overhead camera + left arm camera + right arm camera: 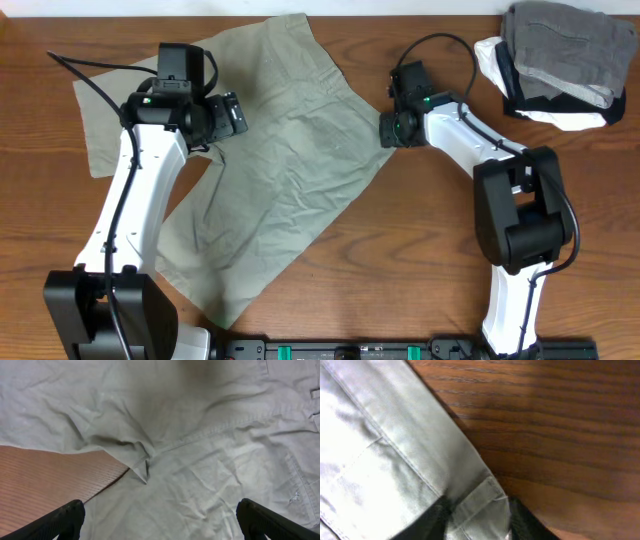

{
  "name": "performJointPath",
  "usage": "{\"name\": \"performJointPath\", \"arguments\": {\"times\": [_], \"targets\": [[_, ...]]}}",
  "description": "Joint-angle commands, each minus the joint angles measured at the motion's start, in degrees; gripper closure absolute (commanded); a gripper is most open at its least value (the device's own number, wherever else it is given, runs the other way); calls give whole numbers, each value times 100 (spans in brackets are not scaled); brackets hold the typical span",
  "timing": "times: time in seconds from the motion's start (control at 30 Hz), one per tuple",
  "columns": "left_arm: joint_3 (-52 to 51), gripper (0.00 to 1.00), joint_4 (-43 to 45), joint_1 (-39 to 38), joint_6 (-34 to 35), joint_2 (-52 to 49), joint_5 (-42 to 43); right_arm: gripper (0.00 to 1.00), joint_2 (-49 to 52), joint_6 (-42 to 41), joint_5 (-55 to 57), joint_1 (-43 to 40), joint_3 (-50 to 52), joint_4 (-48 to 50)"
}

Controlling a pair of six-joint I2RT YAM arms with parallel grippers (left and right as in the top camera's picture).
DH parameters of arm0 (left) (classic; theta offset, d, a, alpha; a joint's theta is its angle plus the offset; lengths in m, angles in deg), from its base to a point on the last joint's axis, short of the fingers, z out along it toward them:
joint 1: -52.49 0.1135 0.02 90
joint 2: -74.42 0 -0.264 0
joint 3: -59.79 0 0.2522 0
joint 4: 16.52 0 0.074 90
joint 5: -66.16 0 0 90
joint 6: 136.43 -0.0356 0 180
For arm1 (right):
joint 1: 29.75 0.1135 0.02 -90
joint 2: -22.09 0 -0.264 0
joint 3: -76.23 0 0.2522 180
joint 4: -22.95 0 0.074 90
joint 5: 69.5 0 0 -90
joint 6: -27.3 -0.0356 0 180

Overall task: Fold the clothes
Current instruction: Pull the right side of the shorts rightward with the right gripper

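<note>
Brown wooden table (430, 240) bearing pale khaki-green shorts (290, 170), spread flat and creased, waistband on the right arm's side. Above the shorts' crotch seam, left gripper (161, 519) hovering with jaws spread wide, holding nothing. At the shorts' waistband edge, right gripper (477, 522) pinching the fabric by a belt loop. Well right of the shorts, stack of folded garments (560, 55), grey on top.

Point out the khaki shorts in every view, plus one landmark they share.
Overhead: shorts spread centre-left, from top almost to bottom.
Left wrist: shorts fill nearly everything; table lower left.
Right wrist: shorts cover the left half, belt loop bottom centre.
Shared landmark: the wooden table bordering the cloth.
</note>
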Motion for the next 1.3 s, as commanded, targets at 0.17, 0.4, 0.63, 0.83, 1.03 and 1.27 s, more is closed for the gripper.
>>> {"name": "performJointPath", "arguments": {"times": [0.17,0.4,0.63,0.83,1.03,1.27], "targets": [[39,2,-240,-17,11,-2,-22,99,142,-614,649,-103,28,-498],[39,2,-385,-149,9,-2,-22,99,-219,-1384,964,-732,28,-1637],[39,2,-363,-557,11,-2,-24,98,-302,-2785,1126,-1257,28,-3145],[39,2,-363,-807,11,-17,-24,99,-326,-2758,1086,-1215,28,-3897],[39,2,-343,-837,101,-20,-35,98,-533,-2761,1132,-826,28,-4061],[42,2,-79,-835,214,-9,-236,98,-1397,-2577,1493,-662,28,-3504]]}}
